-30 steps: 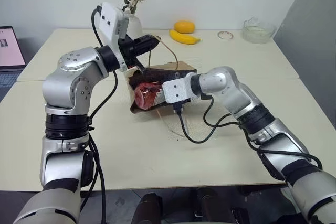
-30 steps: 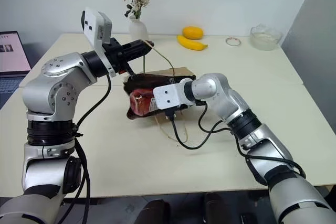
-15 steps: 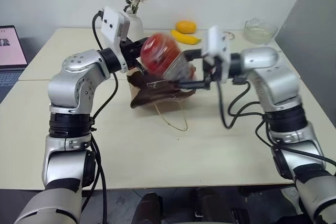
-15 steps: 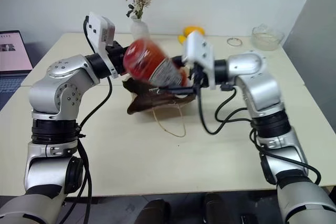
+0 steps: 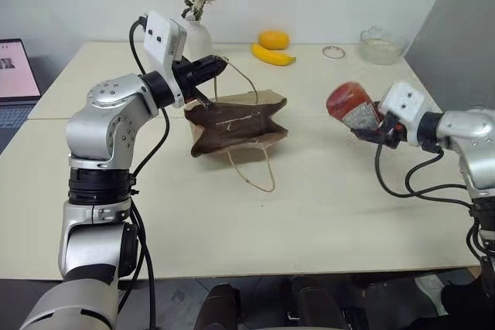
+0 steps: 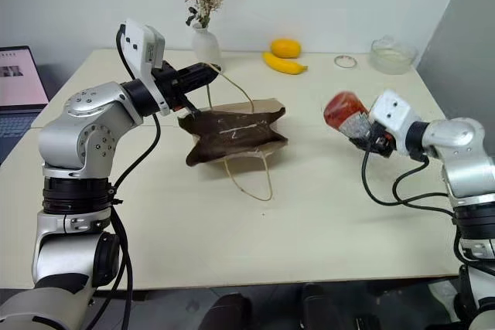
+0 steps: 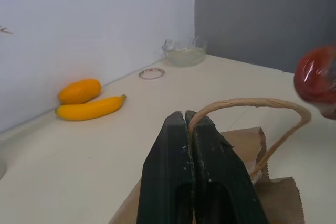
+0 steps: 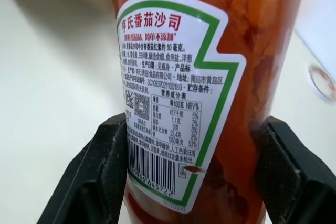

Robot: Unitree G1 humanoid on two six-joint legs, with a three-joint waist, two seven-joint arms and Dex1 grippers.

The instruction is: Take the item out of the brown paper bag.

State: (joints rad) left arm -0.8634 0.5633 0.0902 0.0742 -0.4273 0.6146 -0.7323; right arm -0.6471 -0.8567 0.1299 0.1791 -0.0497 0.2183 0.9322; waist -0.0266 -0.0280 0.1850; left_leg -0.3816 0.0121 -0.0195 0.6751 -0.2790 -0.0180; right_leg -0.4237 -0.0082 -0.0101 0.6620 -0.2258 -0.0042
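The item [image 5: 347,103], a dark-red bottle with a white label, hangs above the table at the right, clear of the bag. My right gripper [image 8: 195,129] is shut on it, one black finger [image 8: 100,177] on each side of the label. The brown paper bag [image 5: 236,124] lies creased and sagging at the table's middle, its mouth open upward and toward the front. My left gripper [image 7: 188,119] is shut on one tan loop handle [image 7: 252,102] and holds it up over the bag's left end. The other handle [image 5: 259,175] trails on the table in front of the bag.
A white vase of dried flowers [image 5: 197,32] stands just behind my left gripper. A banana [image 5: 271,55], an orange fruit [image 5: 272,39], a small ring [image 5: 332,52] and a glass bowl [image 5: 380,44] lie along the far edge. A laptop [image 5: 14,75] sits at the far left.
My right gripper drew the bottle out of the bag, lifted it and swung it far to the right. The bag slumped flatter. My left gripper kept hold of the handle in place.
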